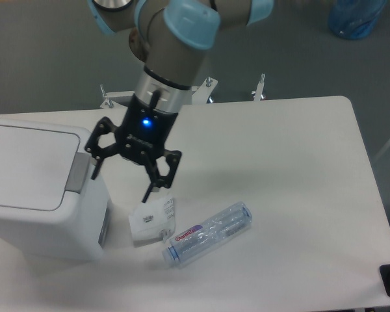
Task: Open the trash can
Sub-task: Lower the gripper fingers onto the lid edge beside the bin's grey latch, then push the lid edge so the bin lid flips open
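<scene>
The trash can is a large boxy white bin at the left of the table, its flat lid down. A grey rectangular tab sits on its right rim. My gripper hangs just right of the tab, fingers spread open and empty. The left fingertip is close beside the tab; I cannot tell if it touches. The right fingertip hangs high above a small white packet.
A small white packet lies right of the bin. A clear plastic bottle lies on its side beside it. Metal clamps stand at the table's far edge. A blue object is on the floor behind.
</scene>
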`<state>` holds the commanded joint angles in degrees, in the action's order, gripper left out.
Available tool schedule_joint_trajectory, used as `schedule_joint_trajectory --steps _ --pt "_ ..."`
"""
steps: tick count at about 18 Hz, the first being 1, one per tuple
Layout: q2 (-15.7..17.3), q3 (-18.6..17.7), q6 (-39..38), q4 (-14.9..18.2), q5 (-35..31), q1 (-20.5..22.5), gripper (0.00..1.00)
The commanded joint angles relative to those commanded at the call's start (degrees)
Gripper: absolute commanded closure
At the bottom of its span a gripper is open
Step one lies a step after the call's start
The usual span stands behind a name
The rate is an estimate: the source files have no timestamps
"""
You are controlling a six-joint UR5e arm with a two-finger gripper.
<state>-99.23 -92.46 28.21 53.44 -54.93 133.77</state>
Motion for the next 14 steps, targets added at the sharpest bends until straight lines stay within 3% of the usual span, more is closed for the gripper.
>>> schedule_joint_trajectory --steps 14 --pt "-0.26 -1.05 0.35 -0.35 -0.44 -1.32 0.0"
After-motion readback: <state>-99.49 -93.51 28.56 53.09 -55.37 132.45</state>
